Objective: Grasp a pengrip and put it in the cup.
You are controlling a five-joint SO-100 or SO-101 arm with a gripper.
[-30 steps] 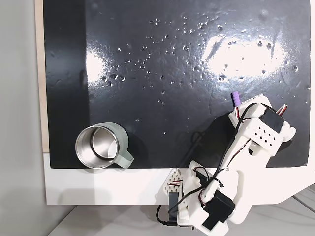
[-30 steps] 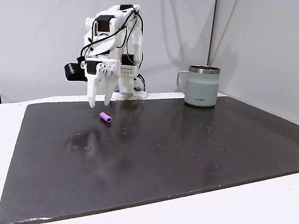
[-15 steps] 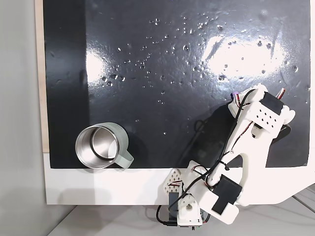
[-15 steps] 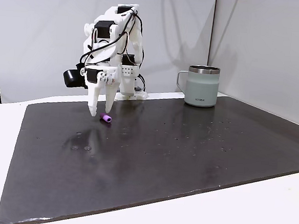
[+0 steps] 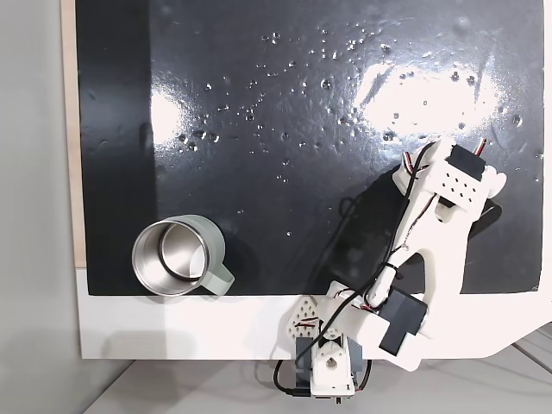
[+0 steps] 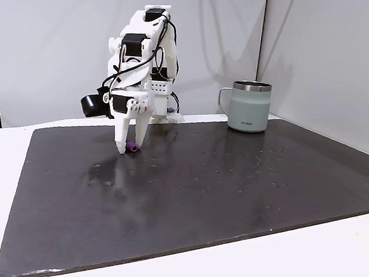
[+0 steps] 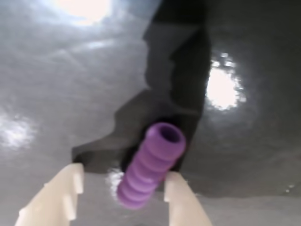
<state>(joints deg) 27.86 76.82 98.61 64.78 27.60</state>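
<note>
Currently your gripper [image 7: 121, 188] straddles the pengrip [image 7: 150, 165], fingers apart; centre it before closing, well away from the cup [image 6: 249, 106]

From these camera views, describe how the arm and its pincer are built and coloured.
The arm is white printed plastic with black servo blocks and loose black and red cables looping along it. One link bears a grid of small holes. The pincer ends in two tapered white fingers, notched on their inner edges.
</note>
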